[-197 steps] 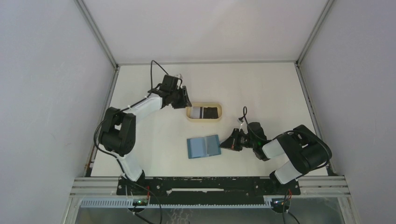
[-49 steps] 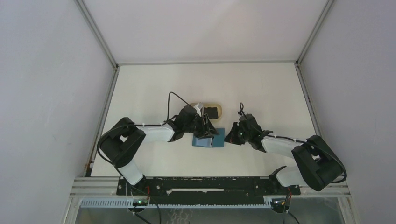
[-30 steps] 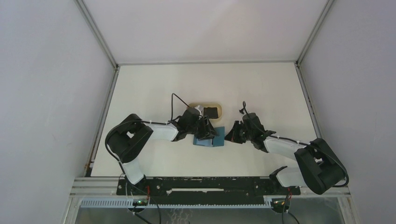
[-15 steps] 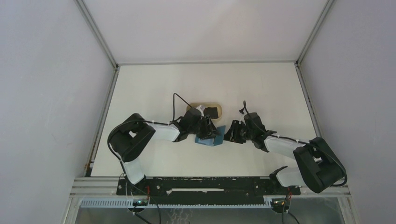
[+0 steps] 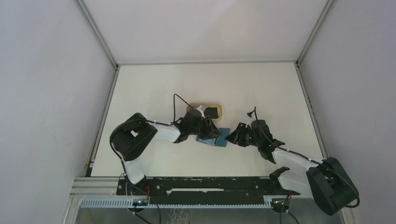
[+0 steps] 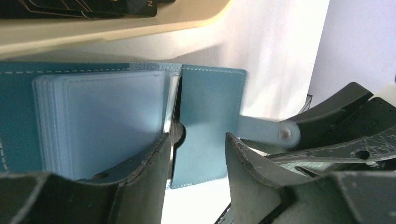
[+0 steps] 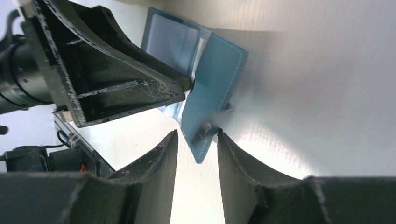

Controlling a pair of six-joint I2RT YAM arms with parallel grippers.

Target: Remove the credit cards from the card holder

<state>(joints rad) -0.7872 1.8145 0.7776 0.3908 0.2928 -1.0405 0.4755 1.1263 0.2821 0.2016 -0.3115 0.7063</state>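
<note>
From above, the card holder (image 5: 219,139) lies open on the table (image 5: 154,88), just beside the near rim of the tan tray (image 5: 219,108), which holds a black card (image 5: 211,112). The left gripper (image 5: 208,131) covers its left part and the right gripper (image 5: 232,136) meets its right edge. Bare table spreads beyond and to both sides.

The left wrist view shows the left gripper's jaws half spread, straddling the fold between the clear sleeves (image 6: 107,116) and the flap.

In the right wrist view, the right gripper's jaws stand apart. The tilted flap's corner, with the snap tab (image 7: 204,128), sits loose in the gap.
</note>
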